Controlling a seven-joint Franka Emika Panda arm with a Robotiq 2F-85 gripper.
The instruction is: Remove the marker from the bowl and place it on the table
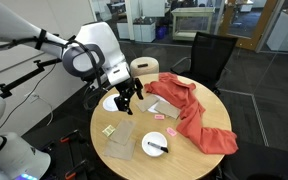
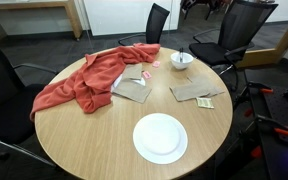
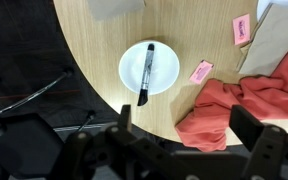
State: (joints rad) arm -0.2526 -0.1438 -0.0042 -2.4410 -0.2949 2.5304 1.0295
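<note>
The white bowl (image 1: 156, 145) sits near the edge of the round tan table (image 1: 189, 160), with the black marker (image 1: 156, 147) lying across it. The wrist view shows the bowl (image 3: 134, 60) from above with the marker (image 3: 147, 72) reaching over its rim. The bowl (image 2: 182, 60) and table (image 2: 94, 140) also show in an exterior view. My gripper (image 1: 127, 97) is open and empty. It hangs above the table, high and roughly over the bowl. Its fingers (image 3: 189, 140) frame the bottom of the wrist view.
A red cloth (image 1: 194, 115) (image 2: 84, 80) (image 3: 249, 105) lies bunched on the table. Brown paper pieces (image 1: 119, 140) (image 2: 194, 92), pink packets (image 3: 201, 71) (image 1: 172, 131) and the plate (image 2: 160, 137) lie around. Black chairs (image 1: 212, 55) (image 2: 239, 25) surround the table.
</note>
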